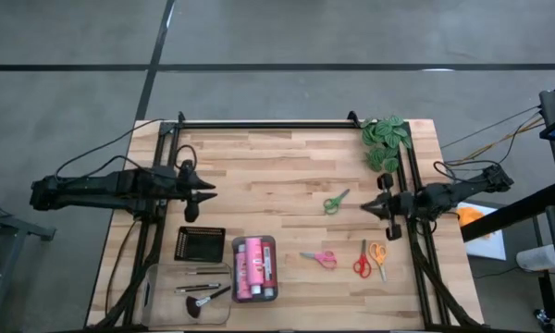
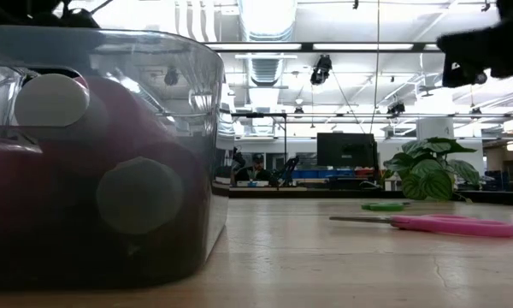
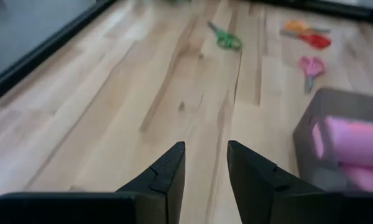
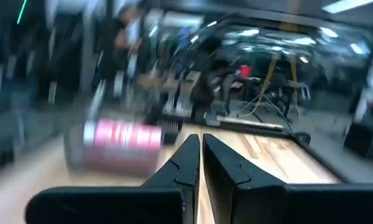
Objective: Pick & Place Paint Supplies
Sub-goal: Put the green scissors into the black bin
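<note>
On the wooden table (image 1: pixel 277 166), pink paint bottles (image 1: pixel 253 268) fill a clear bin (image 1: pixel 255 241).

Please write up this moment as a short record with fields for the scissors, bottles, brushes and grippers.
scissors: green pair, pink pair, red pair, orange pair, all loose on the table
paint bottles: pink bottles in a clear bin
brushes: brushes in a clear tray
left gripper: slightly open, empty
right gripper: shut, empty
</note>
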`<act>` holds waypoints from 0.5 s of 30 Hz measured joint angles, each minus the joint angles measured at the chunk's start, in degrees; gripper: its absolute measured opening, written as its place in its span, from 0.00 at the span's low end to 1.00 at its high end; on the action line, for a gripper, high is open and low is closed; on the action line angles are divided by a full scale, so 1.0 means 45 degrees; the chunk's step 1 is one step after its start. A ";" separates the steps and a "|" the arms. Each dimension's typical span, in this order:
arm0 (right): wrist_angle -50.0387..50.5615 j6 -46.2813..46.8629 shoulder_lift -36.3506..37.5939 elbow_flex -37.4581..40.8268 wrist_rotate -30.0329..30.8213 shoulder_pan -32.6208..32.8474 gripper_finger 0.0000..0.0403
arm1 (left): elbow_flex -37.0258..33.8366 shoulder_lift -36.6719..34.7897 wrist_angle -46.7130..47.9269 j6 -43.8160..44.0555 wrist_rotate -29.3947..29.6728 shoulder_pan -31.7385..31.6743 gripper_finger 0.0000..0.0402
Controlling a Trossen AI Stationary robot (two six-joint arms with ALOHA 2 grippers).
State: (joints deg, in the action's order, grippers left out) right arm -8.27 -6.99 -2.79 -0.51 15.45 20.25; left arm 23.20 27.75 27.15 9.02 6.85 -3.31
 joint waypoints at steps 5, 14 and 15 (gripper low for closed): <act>-0.1433 0.3492 0.0019 -0.0005 0.1047 -0.0014 0.04 | 0.0000 0.0000 0.0674 0.0002 0.0000 0.0000 0.30; -0.0288 0.2913 -0.0324 -0.0856 0.1155 -0.0004 0.04 | 0.0000 0.0000 0.0708 0.0003 0.0000 -0.0002 0.30; 0.0514 0.2903 -0.0551 -0.1315 0.1224 -0.0004 0.04 | 0.0000 0.0000 0.0707 0.0005 0.0000 0.0000 0.30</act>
State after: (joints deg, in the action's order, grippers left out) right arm -5.96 6.08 -5.27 -6.43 20.95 20.23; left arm 23.20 27.75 30.33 9.04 6.85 -3.31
